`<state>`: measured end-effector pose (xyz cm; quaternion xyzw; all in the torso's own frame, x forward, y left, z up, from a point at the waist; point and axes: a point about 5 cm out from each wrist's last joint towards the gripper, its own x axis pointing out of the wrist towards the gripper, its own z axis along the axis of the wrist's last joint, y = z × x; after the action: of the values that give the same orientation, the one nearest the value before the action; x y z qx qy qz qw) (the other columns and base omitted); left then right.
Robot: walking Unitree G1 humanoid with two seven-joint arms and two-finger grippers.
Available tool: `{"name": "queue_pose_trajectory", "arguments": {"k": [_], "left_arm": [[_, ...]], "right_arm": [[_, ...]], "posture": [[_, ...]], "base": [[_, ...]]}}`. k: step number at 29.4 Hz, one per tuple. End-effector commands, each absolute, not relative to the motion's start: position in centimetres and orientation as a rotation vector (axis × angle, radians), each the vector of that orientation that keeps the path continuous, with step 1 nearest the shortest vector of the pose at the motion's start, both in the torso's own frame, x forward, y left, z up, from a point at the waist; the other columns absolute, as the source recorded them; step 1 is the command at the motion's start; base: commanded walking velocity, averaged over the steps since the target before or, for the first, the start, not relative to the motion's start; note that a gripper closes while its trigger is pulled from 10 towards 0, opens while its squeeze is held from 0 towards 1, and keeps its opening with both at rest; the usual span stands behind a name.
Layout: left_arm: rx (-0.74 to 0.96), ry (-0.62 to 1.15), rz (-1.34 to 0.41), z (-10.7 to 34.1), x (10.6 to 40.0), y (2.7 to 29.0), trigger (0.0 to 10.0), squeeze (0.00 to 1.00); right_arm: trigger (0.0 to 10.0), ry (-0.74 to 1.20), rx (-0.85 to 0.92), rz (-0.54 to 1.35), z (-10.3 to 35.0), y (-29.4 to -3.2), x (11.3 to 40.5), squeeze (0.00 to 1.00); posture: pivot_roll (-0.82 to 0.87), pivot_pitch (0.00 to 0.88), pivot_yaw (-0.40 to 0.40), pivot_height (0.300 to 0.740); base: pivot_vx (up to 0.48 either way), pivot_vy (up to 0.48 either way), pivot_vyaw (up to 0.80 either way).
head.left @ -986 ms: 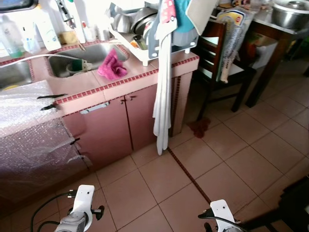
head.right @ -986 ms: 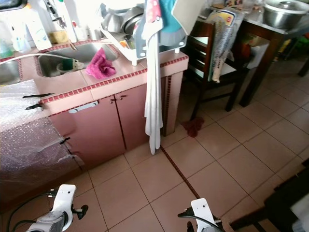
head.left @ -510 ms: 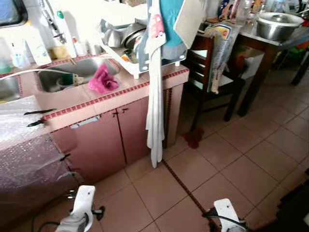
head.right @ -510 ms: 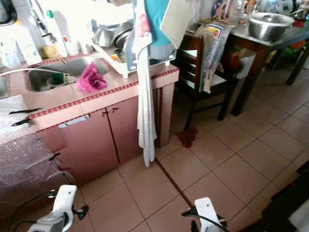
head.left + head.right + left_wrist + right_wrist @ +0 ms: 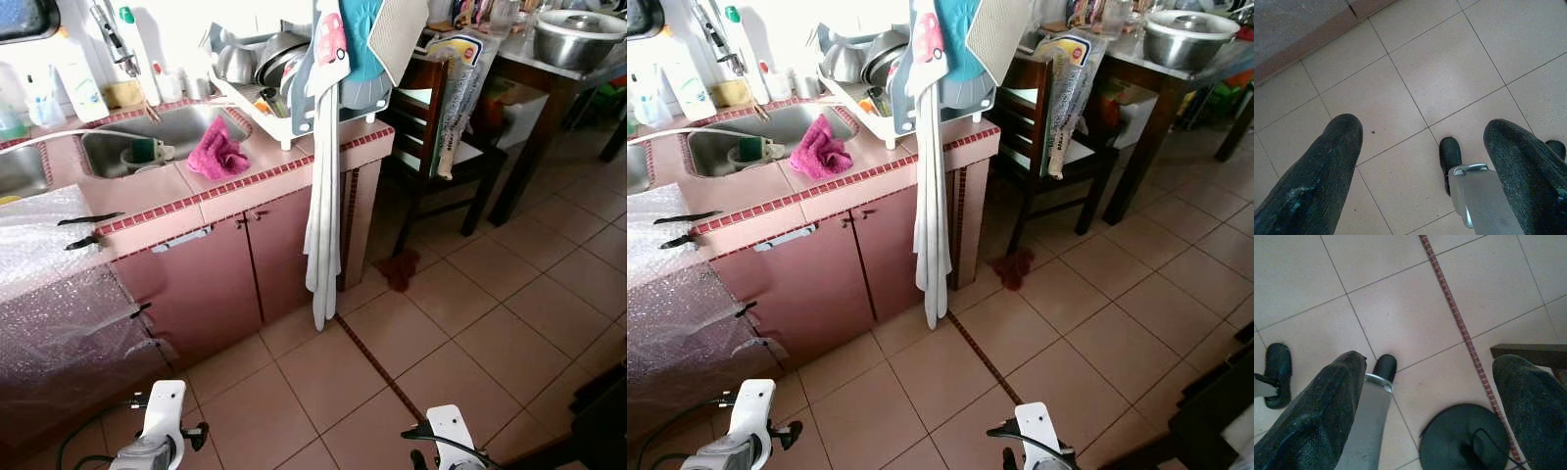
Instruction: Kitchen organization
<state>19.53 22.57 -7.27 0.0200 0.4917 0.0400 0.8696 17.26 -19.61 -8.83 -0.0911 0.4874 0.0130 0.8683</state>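
A pink tiled counter [image 5: 186, 201] with a steel sink [image 5: 186, 125] stands ahead on the left. A crumpled pink cloth [image 5: 217, 154] lies on the counter beside the sink. A white dish rack [image 5: 279, 83] full of pots and bowls sits on the counter's right end, and a long white towel [image 5: 323, 225] hangs from it down past the cabinet doors [image 5: 245, 259]. Both arms hang low over the floor tiles. My left gripper [image 5: 1425, 181] is open with nothing between its fingers. My right gripper [image 5: 1427, 411] is open too, above the red floor stripe [image 5: 1459, 323].
Bubble wrap [image 5: 49, 294] covers the counter's left part. Bottles [image 5: 78, 88] stand behind the sink. A dark wooden chair [image 5: 436, 127] and a table with a metal bowl [image 5: 578, 34] are on the right. A red rag [image 5: 399, 269] lies on the floor by the chair.
The whole picture has shifted as the camera moved; the counter now sits a little lower and nearer. Nothing on it has moved, and both arms still hang low.
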Motion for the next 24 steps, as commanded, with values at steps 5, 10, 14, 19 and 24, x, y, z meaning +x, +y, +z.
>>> {"name": "queue_pose_trajectory", "arguments": {"k": [5, 10, 14, 19, 24], "left_arm": [[0.038, 1.029, 0.078, -7.20, 19.69, 22.52, 10.0, 0.00], [0.037, 1.031, 0.077, -7.22, 19.65, 22.50, 10.0, 0.00], [0.037, 1.031, 0.077, -7.22, 19.65, 22.50, 10.0, 0.00], [0.037, 1.031, 0.077, -7.22, 19.65, 22.50, 10.0, 0.00], [0.037, 1.031, 0.077, -7.22, 19.65, 22.50, 10.0, 0.00]], "right_arm": [[10.0, 1.008, -0.159, 0.020, -8.81, -19.44, 17.33, 0.00], [10.0, 1.011, -0.185, 0.031, -8.80, -19.51, 17.34, 0.00], [10.0, 1.011, -0.185, 0.031, -8.80, -19.51, 17.34, 0.00], [10.0, 1.011, -0.185, 0.031, -8.80, -19.51, 17.34, 0.00], [10.0, 1.011, -0.185, 0.031, -8.80, -19.51, 17.34, 0.00]], "posture": [[0.02, 0.000, 0.014, 0.740], [0.02, 0.000, 0.015, 0.740], [0.02, 0.000, 0.015, 0.740], [0.02, 0.000, 0.015, 0.740], [0.02, 0.000, 0.015, 0.740]], "base": [[0.000, 0.000, 0.00], [0.000, 0.000, 0.00], [0.000, 0.000, 0.00], [0.000, 0.000, 0.00], [0.000, 0.000, 0.00]]}}
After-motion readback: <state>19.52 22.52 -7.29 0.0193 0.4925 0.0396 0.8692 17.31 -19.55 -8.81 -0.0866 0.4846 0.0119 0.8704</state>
